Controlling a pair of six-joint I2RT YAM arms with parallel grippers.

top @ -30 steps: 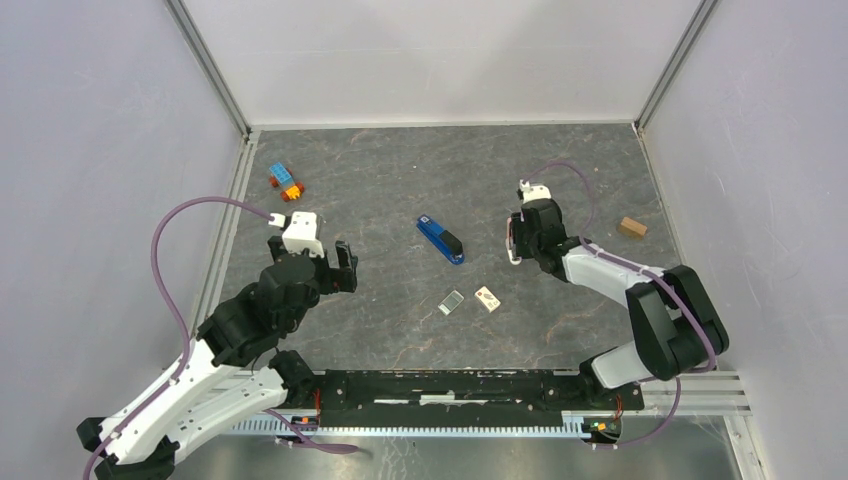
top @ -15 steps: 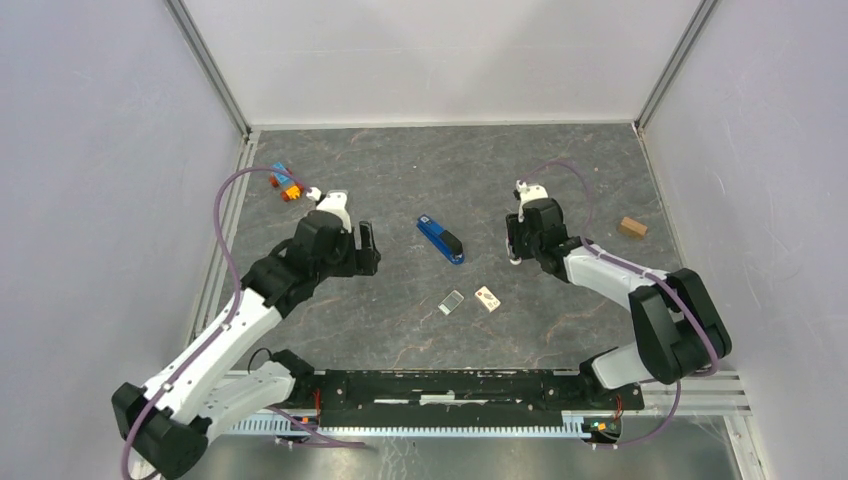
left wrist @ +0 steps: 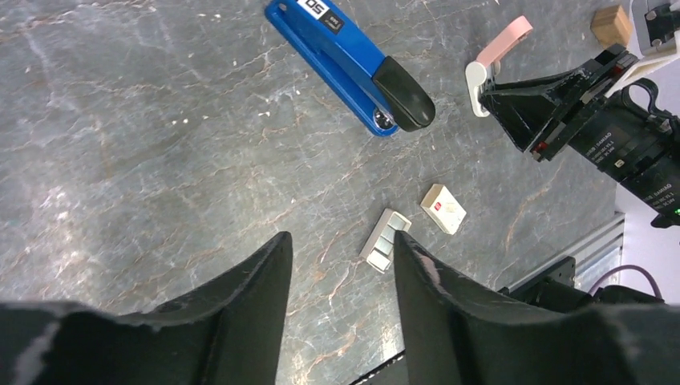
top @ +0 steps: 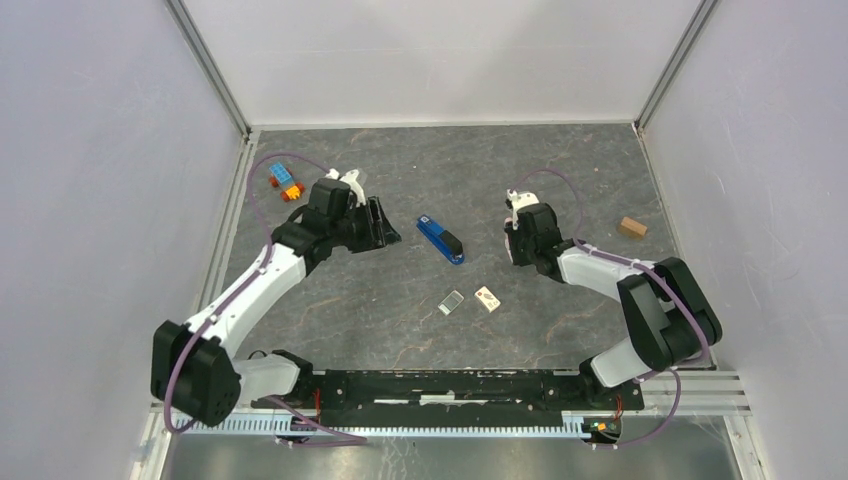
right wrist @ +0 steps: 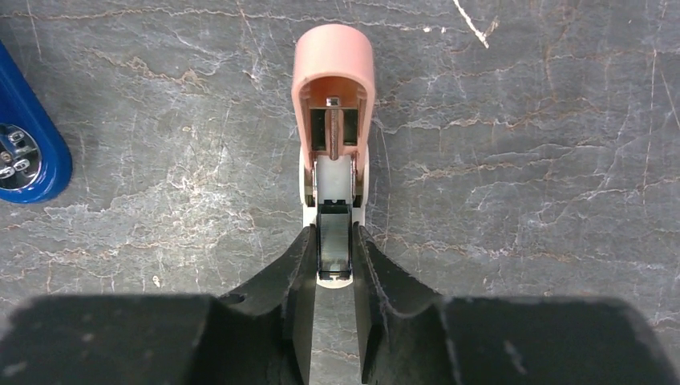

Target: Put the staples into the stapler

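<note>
Just left of the stapler (left wrist: 349,64), the left end effector (left wrist: 341,241) hangs over the counter (top: 400,320) with its fingers about half open and nothing between them. The stapler lies shut and flat on a slant, its black end turned toward the arms' bases. The staples (left wrist: 385,241) rest apart from it on that near side, with a small card (left wrist: 443,208) just beside them. To the stapler's right, the right end effector (right wrist: 333,241) is pinched narrow on the white end of a pink tool (right wrist: 333,72); whether that tool is lifted cannot be told. The step in hand looks like the reach for the stapler, which has to be steadied and opened before any loading. That would go best with the fingers squared across its slim sides rather than along its length, and with the pink tool set down well clear of it. The thin strip will likely need a straight, low pinch on its long edges. The left arm is stretched long toward the stapler, while the right is folded at the elbow with its forearm low.
</note>
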